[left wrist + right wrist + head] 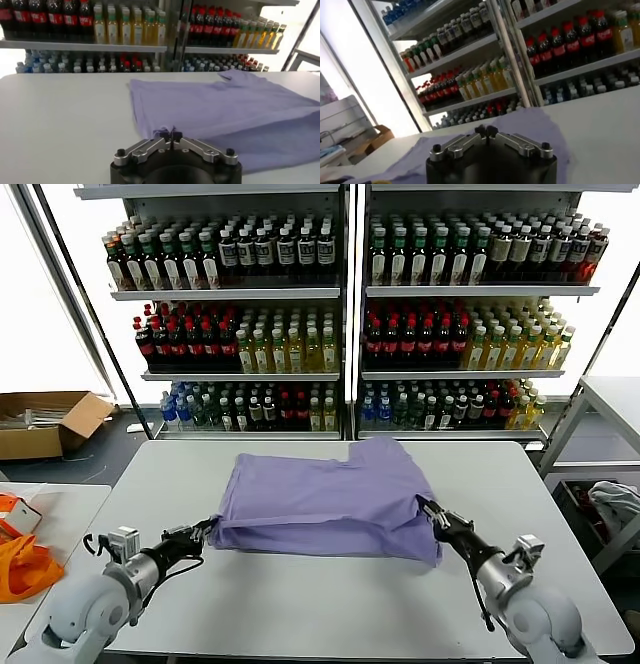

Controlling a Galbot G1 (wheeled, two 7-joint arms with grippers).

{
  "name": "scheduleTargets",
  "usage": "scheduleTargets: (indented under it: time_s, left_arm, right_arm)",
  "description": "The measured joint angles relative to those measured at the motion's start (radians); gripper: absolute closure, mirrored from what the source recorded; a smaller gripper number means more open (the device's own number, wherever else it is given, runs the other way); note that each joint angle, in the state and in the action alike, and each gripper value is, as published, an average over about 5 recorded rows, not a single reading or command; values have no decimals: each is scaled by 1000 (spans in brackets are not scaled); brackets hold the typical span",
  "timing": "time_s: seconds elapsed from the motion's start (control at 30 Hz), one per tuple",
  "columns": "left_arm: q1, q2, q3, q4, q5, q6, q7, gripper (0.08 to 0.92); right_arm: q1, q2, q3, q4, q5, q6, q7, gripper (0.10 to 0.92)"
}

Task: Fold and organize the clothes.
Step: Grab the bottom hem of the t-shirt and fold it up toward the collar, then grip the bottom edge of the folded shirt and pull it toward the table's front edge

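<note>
A lavender T-shirt (pixel 325 499) lies folded on the grey table (pixel 300 604), with no print showing. My left gripper (pixel 208 530) is shut on its near left corner; in the left wrist view the closed fingertips pinch the T-shirt (pixel 225 107) at the hem, gripper (pixel 170 133). My right gripper (pixel 428 511) is shut on the T-shirt's right edge, which is lifted slightly off the table. In the right wrist view the gripper (pixel 485 131) has its jaws closed and the T-shirt (pixel 530 125) spreads beyond them.
Shelves of bottled drinks (pixel 340 314) stand behind the table. An orange fabric item (pixel 20 569) lies on a side table at the left, a cardboard box (pixel 45 422) on the floor beyond it. A grey-white bundle (pixel 615 504) sits at the right.
</note>
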Motion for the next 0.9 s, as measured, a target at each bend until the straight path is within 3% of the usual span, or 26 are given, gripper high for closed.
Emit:
scheduleTargets:
  time_s: [0.1, 0.3, 0.67, 0.9]
  left_arm:
    - [-47, -9, 26, 43, -1, 1, -3, 878]
    - [-87, -12, 38, 80, -11, 1, -8, 713]
    - [-8, -4, -11, 32, -17, -14, -13, 393]
    - [33, -17, -12, 35, -13, -23, -14, 210]
  right_arm:
    - [43, 6, -25, -27, -32, -3, 9, 751]
    - [54, 0, -34, -28, -71, -8, 29, 578]
    - [-104, -16, 32, 74, -139, -31, 67, 261]
    - [-189, -15, 57, 99, -172, -55, 90, 203]
